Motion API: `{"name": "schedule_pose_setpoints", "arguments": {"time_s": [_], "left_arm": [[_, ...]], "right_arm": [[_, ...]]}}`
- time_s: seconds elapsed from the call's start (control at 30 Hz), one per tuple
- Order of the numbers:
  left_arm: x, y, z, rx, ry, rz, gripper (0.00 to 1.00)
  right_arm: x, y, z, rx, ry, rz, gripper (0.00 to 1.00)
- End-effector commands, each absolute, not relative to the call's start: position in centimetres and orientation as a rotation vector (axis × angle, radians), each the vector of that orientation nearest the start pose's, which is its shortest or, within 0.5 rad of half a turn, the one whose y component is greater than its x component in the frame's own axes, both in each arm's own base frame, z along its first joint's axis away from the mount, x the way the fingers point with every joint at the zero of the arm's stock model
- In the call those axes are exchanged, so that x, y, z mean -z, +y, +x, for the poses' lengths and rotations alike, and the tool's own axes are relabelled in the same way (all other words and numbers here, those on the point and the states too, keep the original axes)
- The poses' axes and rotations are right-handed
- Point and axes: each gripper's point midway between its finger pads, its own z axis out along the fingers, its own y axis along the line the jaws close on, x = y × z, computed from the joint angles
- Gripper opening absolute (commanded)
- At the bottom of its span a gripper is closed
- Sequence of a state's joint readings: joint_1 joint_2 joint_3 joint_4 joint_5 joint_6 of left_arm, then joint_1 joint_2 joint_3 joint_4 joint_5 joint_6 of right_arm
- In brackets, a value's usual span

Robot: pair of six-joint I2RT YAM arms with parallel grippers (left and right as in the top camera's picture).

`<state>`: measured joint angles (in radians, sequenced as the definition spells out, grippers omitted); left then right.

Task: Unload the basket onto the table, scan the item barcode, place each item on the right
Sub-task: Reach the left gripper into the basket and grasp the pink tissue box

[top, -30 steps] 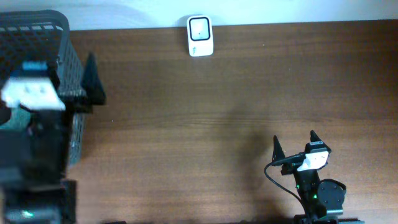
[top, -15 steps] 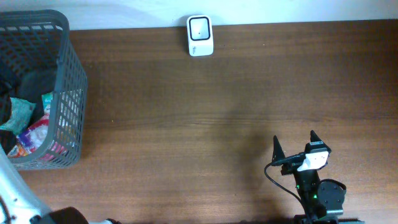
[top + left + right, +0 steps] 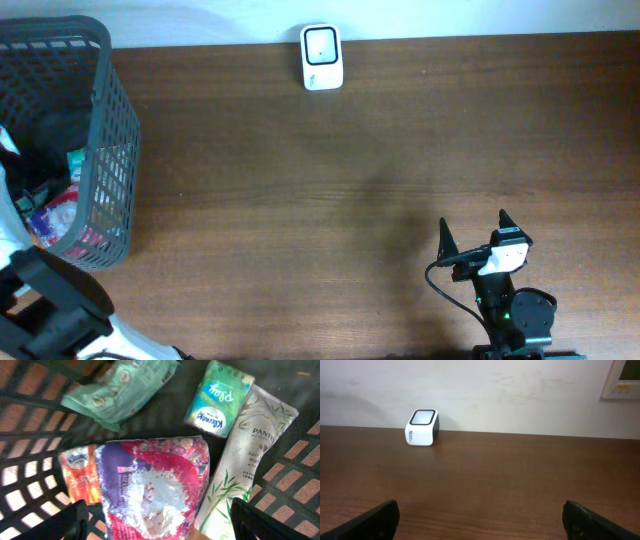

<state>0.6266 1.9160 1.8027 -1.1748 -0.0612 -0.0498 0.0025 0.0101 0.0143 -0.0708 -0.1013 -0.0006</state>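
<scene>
Left wrist: left claw [image 3: 157, 516] spread over red pouch [image 3: 150, 480], empty; right claw [image 3: 480, 510] spread, empty.

You find the basket [image 3: 112, 150] at the left end of the table [image 3: 350, 180] | scanner [image 3: 321, 57] at far edge, middle | in basket, left wrist view: snack bag [image 3: 150, 485] central, tube [image 3: 245, 455] touching its right side, tissue pack [image 3: 218, 397] above tube, wipes pack [image 3: 120, 390] above bag, small pack [image 3: 77, 472] at its left.

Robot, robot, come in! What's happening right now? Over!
Left pincer open over red-and-purple plastic packet in grey mesh basket. Right pincer open, empty. Small white scanner box unblocked.
</scene>
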Motion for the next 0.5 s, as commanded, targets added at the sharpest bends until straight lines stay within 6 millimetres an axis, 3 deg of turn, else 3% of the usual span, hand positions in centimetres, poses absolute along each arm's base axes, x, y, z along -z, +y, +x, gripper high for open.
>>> {"name": "schedule_pose_setpoints", "arguments": {"time_s": [0.0,0.1,0.13,0.17,0.2,0.33,0.47], "left_arm": [[-12.9,24.0,34.6,-0.152,2.802,-0.950,0.89],[-10.5,22.9,34.5,-0.127,2.877,-0.937,0.84],[-9.8,22.6,34.3,-0.118,2.902,-0.939,0.70],[-9.0,22.4,34.1,-0.109,2.927,-0.945,0.66],[-8.3,22.3,33.7,-0.110,2.950,-0.959,0.70],[-7.3,23.7,31.2,-0.319,2.975,-1.095,0.71],[-7.1,23.5,31.0,-0.318,2.987,-1.096,0.66]], "right_arm": [[-15.8,1.6,24.5,-0.073,1.639,-0.073,0.99],[-15.8,1.6,24.5,-0.073,1.639,-0.073,0.99],[-15.8,1.6,24.5,-0.073,1.639,-0.073,0.99],[-15.8,1.6,24.5,-0.073,1.639,-0.073,0.99],[-15.8,1.6,24.5,-0.073,1.639,-0.073,0.99],[-15.8,1.6,24.5,-0.073,1.639,-0.073,0.99],[-15.8,1.6,24.5,-0.073,1.639,-0.073,0.99]]}}
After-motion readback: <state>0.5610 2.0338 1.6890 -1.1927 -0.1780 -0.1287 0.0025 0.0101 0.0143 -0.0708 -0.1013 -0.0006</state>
